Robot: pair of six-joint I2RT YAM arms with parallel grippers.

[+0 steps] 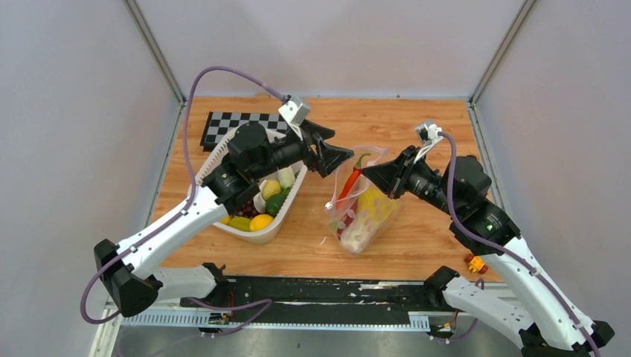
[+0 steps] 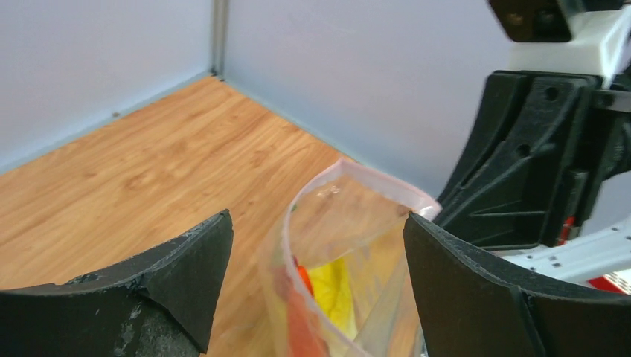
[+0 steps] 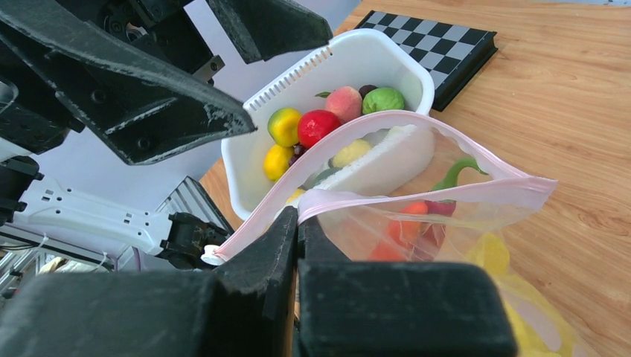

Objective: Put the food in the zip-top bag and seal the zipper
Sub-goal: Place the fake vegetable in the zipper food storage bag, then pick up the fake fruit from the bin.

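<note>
Pink-edged clear plastic marked the bag (image 1: 368, 212), which stood propped near the middle of the table (image 1: 417, 126), just right of the white basket (image 1: 269, 232). The right hand (image 1: 370, 172) was clamped tight on the bag's rim, pinching the zipper (image 3: 387, 195) strip. That grip seemed meant to lift one lip, so the mouth gaped toward the other arm and the limp plastic could not fold over. The left hand (image 1: 338, 149) hung just above that mouth with its fingers spread wide and nothing between them, well placed for dropping a piece in.

Some of the food was already inside: a red chili (image 1: 352, 178) stood against the near wall, and a yellow-leaved cabbage (image 1: 372, 208) lay lower down. More fruit (image 3: 318, 125), red, yellow, green and peach, sat in the basket, so by my reading the filling was only partly done and the zipper was not yet pressed shut. A checkerboard (image 1: 227, 123) lay behind the basket.
</note>
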